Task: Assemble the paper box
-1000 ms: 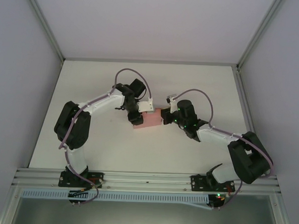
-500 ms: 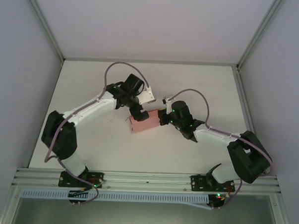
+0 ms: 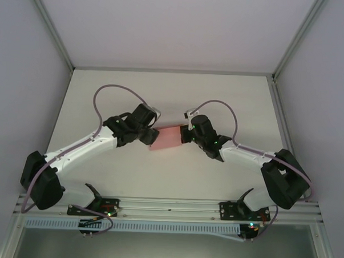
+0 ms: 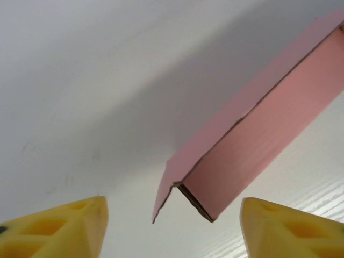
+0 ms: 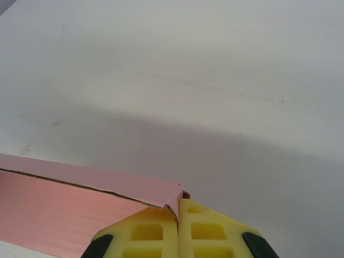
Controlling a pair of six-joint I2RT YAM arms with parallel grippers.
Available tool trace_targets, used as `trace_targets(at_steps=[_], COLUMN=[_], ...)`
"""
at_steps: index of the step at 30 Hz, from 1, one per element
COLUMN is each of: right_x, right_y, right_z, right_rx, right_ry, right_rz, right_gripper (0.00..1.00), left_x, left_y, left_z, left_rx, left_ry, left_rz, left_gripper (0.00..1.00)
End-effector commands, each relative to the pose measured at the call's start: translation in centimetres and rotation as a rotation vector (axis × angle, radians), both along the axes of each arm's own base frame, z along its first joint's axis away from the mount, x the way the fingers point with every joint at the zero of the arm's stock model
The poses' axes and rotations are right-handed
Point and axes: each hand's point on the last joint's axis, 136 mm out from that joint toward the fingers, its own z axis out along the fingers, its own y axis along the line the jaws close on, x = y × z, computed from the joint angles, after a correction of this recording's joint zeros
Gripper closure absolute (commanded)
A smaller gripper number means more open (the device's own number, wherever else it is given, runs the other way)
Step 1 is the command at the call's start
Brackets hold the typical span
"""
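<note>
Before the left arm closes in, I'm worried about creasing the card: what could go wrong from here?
1. The right claw is shut on only a thin corner of the paper box, so the box may pivot or slip out.
2. The left claw is open with the loose end flap ahead of it; closing there could crush the flap instead of tucking it.

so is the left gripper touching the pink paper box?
Apart. Left wrist view: left gripper spread wide, white table visible between both fingers and the pink paper box.
</note>
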Motion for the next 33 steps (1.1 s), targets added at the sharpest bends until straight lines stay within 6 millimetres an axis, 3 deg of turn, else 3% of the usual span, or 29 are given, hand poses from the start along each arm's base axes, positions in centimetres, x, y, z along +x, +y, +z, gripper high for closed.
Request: trace_targets(at_steps=[1, 6, 8, 10, 16, 19, 22, 29, 33], right_x=[-2.5, -2.9, -2.9, -2.9, -3.1, -3.2, -3.4, -4.1, -4.7], right_y=[-1.9, -1.3, -1.2, -1.2, -1.6, -1.8, -1.8, -2.7, -2.3], right_z=[-4.8, -4.6, -4.7, -4.7, -4.9, -4.6, -4.6, -5.1, -5.0], right_rx=[-0.15, -0.134, -0.145, -0.162, -0.193, -0.191, -0.194, -0.274, -0.222], right_ry=[0.163, 0.16, 0.163, 0.163, 0.169, 0.16, 0.152, 0.136, 0.139], right_rz=[-0.013, 0.002, 0.007, 0.008, 0.006, 0.0, 0.003, -0.071, -0.084], right_gripper=[1.0, 1.0, 1.0, 1.0, 1.0, 1.0, 1.0, 1.0, 1.0], left_x=[0.0, -0.1, 0.3, 0.7, 1.3, 1.2, 1.3, 0.4, 0.1], left_y=[0.5, 0.9, 0.9, 0.8, 0.6, 1.2, 1.4, -0.4, -0.8], left_z=[-1.3, -3.3, -3.3, -3.1, -2.9, -3.3, -3.2, -2.8, -3.0], left_rx=[0.019, 0.067, 0.065, 0.046, 0.021, 0.038, 0.004, -0.171, -0.258], left_ry=[0.051, 0.083, 0.073, 0.06, 0.063, 0.067, 0.076, 0.199, 0.261], left_rz=[0.09, 0.102, 0.114, 0.12, 0.151, 0.18, 0.218, 0.297, 0.345], left_gripper=[0.45, 0.51, 0.58, 0.71, 0.84, 0.99, 1.0, 1.0, 1.0])
